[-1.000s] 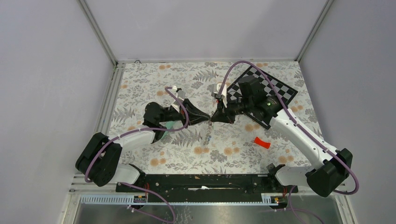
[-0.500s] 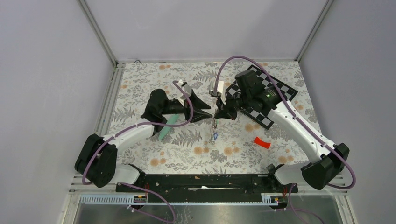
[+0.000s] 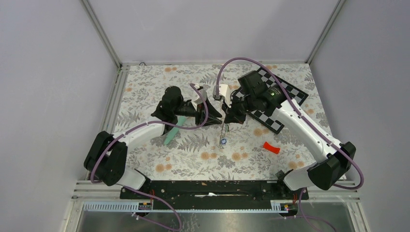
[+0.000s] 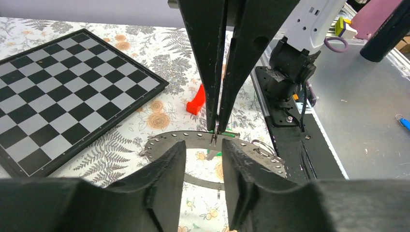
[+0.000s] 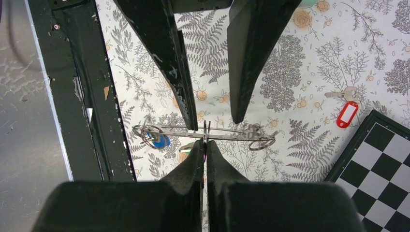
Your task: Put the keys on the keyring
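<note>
The keyring (image 4: 186, 139), a flat grey ring dotted with holes, hangs in the air. My right gripper (image 5: 204, 145) is shut on its rim, which shows edge-on (image 5: 227, 135) in the right wrist view. A blue key (image 5: 160, 141) hangs from a small wire loop on it and also appears from above (image 3: 223, 140). A green tag (image 4: 231, 136) peeks out behind the rim. A red key (image 5: 346, 115) lies on the cloth beside the chessboard. My left gripper (image 4: 203, 147) faces the ring with its jaws open, holding nothing. From above, the left gripper (image 3: 215, 117) and right gripper (image 3: 226, 119) nearly meet tip to tip.
A chessboard (image 3: 285, 104) lies at the back right under my right arm. A curved red plastic piece (image 3: 271, 148) sits on the flowered cloth at front right. A mint-green tube (image 3: 171, 133) lies under my left arm. The black base rail (image 3: 208, 188) runs along the near edge.
My left gripper has opened and let go of the keyring. Both grippers moved toward the far side. The ring with the blue key now hangs from the right gripper alone.
</note>
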You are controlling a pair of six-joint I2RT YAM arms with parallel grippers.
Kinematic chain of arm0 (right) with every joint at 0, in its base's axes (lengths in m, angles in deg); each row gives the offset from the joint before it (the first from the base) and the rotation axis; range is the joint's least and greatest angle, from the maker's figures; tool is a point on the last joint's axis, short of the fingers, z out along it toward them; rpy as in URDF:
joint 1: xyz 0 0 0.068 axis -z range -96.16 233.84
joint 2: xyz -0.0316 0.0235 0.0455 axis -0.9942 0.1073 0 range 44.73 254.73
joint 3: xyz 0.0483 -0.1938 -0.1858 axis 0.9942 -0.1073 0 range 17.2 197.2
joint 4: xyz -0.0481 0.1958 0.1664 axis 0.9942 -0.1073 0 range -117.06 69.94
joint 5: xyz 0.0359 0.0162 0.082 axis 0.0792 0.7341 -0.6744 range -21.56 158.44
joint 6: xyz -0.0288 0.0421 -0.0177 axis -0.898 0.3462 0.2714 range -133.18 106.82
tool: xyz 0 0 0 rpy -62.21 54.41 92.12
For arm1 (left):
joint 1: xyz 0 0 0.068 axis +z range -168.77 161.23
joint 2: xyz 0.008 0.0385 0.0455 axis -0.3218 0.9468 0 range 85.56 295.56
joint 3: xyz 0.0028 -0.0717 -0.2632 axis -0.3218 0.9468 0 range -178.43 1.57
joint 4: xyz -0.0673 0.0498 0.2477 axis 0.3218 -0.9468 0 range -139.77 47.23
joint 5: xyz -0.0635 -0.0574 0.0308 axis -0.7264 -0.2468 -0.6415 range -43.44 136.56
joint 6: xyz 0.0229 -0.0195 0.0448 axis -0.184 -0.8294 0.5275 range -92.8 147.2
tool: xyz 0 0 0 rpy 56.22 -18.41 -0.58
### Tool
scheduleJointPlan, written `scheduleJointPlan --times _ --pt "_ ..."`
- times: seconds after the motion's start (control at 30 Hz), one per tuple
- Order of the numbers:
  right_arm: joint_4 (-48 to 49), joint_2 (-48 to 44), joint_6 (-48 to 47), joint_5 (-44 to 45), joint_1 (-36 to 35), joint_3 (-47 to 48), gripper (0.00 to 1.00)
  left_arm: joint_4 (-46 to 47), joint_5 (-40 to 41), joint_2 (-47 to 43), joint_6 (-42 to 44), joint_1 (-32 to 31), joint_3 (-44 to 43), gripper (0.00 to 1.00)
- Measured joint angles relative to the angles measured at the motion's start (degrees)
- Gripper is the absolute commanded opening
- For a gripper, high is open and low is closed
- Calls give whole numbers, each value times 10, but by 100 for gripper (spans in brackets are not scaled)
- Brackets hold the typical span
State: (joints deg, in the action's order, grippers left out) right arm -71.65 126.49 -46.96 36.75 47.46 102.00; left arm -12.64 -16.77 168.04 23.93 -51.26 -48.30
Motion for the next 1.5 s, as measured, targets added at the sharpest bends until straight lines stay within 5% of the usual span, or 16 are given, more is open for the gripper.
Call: scheduleJointPlan --times 0.63,0.8,1.27,1.5 --pt "0 5 2 7 0 2 0 101 -14 17 -67 -4 4 25" --pt "0 5 2 7 0 2 0 102 -15 17 -68 -5 5 24" --pt "0 5 5 7 0 1 0 89 -20 17 -62 -10 5 1" --pt "0 5 6 7 0 -1 0 80 -22 17 -54 -11 5 0"
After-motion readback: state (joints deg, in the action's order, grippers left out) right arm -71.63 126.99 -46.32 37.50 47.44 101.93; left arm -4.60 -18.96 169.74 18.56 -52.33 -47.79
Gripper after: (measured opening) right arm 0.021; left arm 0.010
